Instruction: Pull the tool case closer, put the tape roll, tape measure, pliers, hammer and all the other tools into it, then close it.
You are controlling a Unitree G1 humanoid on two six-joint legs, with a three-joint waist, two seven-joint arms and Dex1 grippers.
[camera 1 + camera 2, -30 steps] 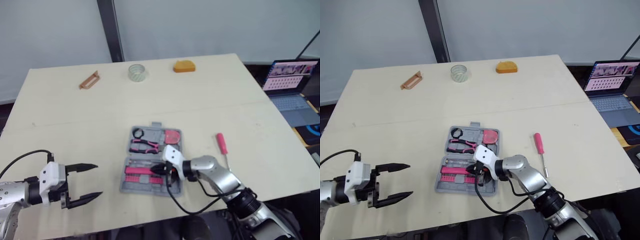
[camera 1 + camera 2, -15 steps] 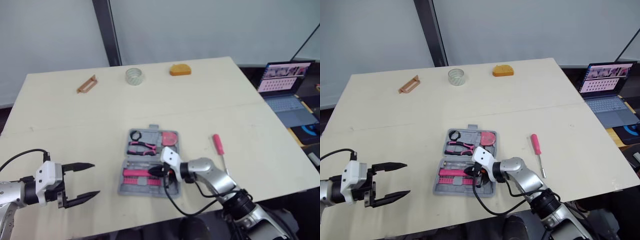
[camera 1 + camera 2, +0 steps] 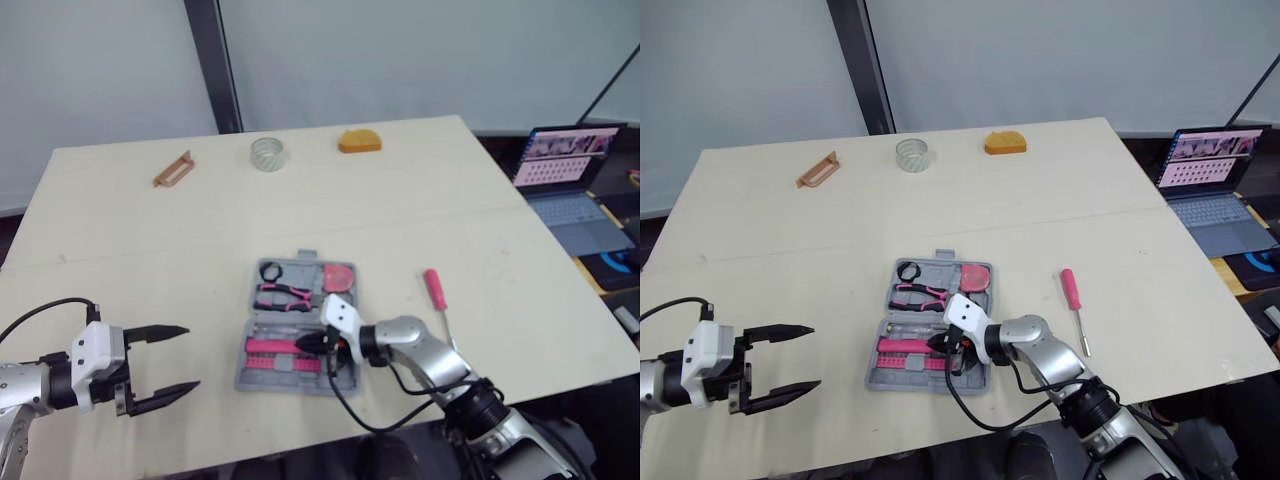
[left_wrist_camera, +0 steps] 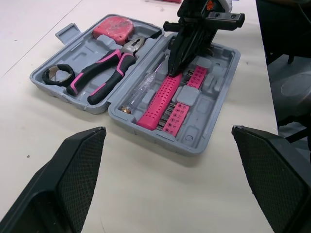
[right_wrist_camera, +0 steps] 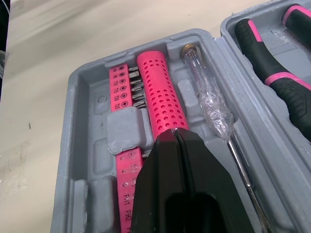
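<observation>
- Tool case [image 4: 214,104] lay open near the table's [image 3: 400,210] front edge, with pliers [image 4: 104,73] and tape measure [image 4: 112,26] in its far half
- Right gripper [image 5: 177,135]: jaws closed on nothing, tips inside the near half over the pink hammer handle [image 5: 160,92]
- Left gripper [image 3: 190,357]: jaws wide apart, above the table left of the case
- Screwdriver [image 3: 437,290] on the table right of the case
- Tape roll [image 3: 267,154] by the far edge

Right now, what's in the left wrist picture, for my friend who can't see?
An open grey tool case holds pliers and a pink bit holder. The right gripper, shut, points down into it, and the left gripper is wide open in front.
</observation>
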